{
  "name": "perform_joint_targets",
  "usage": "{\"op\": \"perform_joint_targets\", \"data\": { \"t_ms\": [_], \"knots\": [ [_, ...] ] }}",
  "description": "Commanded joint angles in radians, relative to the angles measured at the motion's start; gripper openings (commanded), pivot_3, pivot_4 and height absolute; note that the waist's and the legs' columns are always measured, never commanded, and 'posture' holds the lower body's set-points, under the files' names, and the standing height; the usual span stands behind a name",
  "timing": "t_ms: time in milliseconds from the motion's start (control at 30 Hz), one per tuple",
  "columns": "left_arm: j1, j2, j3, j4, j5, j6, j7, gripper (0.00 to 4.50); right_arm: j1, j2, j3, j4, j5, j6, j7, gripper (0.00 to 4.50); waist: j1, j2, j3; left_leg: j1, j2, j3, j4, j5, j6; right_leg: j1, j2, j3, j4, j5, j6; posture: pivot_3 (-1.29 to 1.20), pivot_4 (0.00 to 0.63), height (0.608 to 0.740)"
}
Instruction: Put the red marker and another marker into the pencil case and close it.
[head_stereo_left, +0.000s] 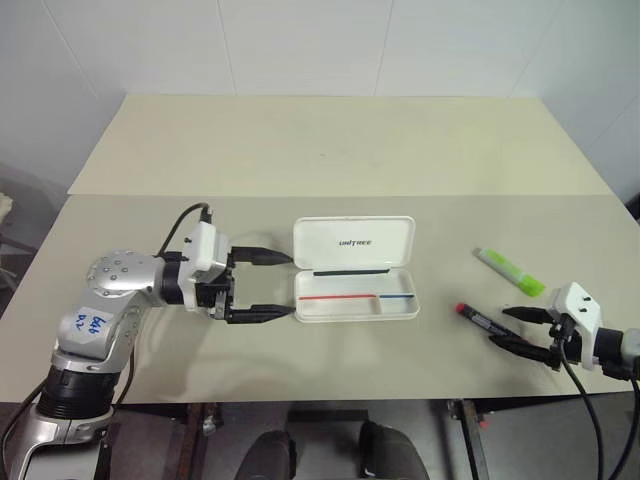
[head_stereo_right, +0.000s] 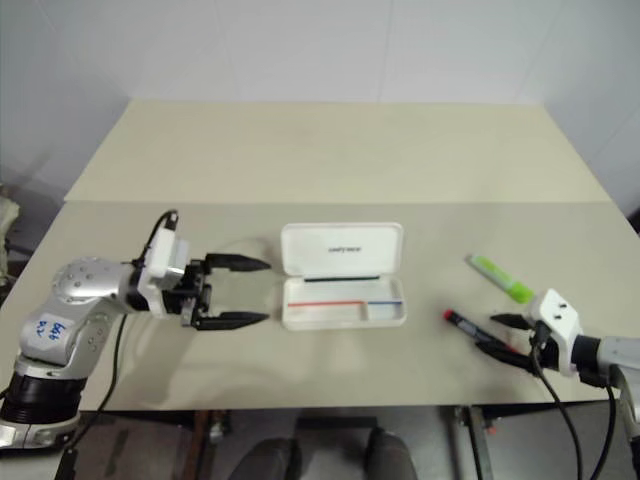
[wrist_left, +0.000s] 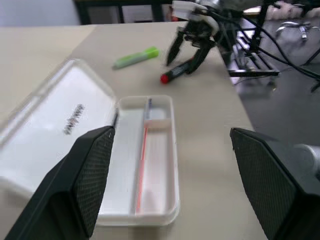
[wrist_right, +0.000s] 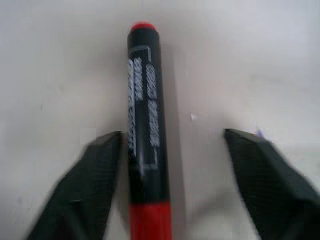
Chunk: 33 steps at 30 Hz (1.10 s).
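Observation:
The white pencil case (head_stereo_left: 353, 243) lies open in the middle of the table, lid tilted back, its tray (wrist_left: 165, 165) holding only red and blue lines. My left gripper (head_stereo_left: 291, 285) hovers just left of the case, open wide and pointing at it, with nothing between its fingers. The red marker (head_stereo_left: 478, 317) lies near the table's front right. My right gripper (head_stereo_left: 498, 326) straddles the marker's near end, fingers apart on either side of the barrel (wrist_right: 145, 130). The light green marker (head_stereo_left: 511, 272) lies just behind the red one.
The beige table (head_stereo_left: 300, 150) stretches far behind the case. Its front edge runs close under my right gripper. Black stands and cables (wrist_left: 260, 45) show past the table's right end in the left wrist view.

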Motion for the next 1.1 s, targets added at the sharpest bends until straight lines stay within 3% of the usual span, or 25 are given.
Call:
{"op": "perform_joint_targets", "data": {
  "t_ms": [33, 167, 200, 467, 567, 900, 1100],
  "knots": [
    [0.013, 0.012, 0.032, -0.039, -0.032, -0.001, 0.012, 3.94, -0.006, 0.02, 0.021, -0.004, 0.012, -0.042, 0.034, 2.17, 0.0, 0.0, 0.0, 0.0, 0.0, 0.0, 0.0, 0.0, 0.0, 0.0, 0.0, 0.0, 0.0, 0.0, 0.0, 0.0, 0.15, 0.74],
    [0.023, 0.015, 0.035, -0.046, -0.032, 0.001, 0.022, 3.94, -0.011, 0.022, 0.026, 0.014, 0.002, -0.08, 0.042, 0.67, 0.0, 0.0, 0.0, 0.0, 0.0, 0.001, 0.0, 0.0, 0.0, 0.0, 0.0, 0.0, 0.0, 0.0, 0.0, 0.0, 0.15, 0.74],
    [0.024, 0.015, 0.036, -0.046, -0.032, -0.001, 0.025, 3.94, -0.013, 0.023, 0.027, 0.019, 0.002, -0.092, 0.044, 0.59, 0.0, 0.0, 0.0, 0.0, 0.0, 0.001, 0.0, 0.0, 0.0, 0.0, 0.0, 0.0, 0.0, 0.0, 0.0, 0.0, 0.15, 0.74],
    [0.029, 0.016, 0.04, -0.035, -0.028, -0.013, 0.037, 3.94, -0.072, 0.042, 0.034, 0.02, 0.013, -0.206, 0.053, 0.59, 0.0, 0.001, 0.001, 0.001, 0.0, 0.001, -0.001, 0.0, 0.0, 0.0, 0.0, 0.001, 0.0, 0.0, 0.0, 0.0, 0.15, 0.74],
    [0.031, 0.023, 0.05, -0.023, -0.023, -0.023, 0.037, 3.94, -0.156, 0.056, 0.039, -0.042, 0.053, -0.198, 0.063, 0.59, -0.002, 0.001, 0.001, 0.001, 0.0, 0.002, -0.001, 0.0, 0.0, 0.0, 0.0, 0.002, 0.0, 0.0, 0.0, 0.0, 0.15, 0.74],
    [0.078, 0.043, 0.09, -0.035, -0.017, -0.035, 0.055, 3.94, -0.337, 0.085, 0.161, -0.298, 0.159, 0.006, 0.112, 0.59, 0.006, 0.001, 0.001, -0.001, 0.001, 0.001, -0.001, -0.001, -0.001, -0.002, 0.0, 0.0, 0.0, 0.0, -0.001, 0.0, 0.15, 0.74],
    [0.129, 0.06, 0.124, -0.052, -0.015, -0.041, 0.07, 3.94, -0.466, 0.178, 0.306, -0.344, 0.126, 0.067, 0.109, 0.59, 0.0, 0.001, 0.001, -0.003, 0.001, 0.0, -0.001, -0.001, -0.001, -0.004, 0.0, -0.001, 0.0, 0.0, -0.001, 0.0, 0.15, 0.74]
  ]
}}
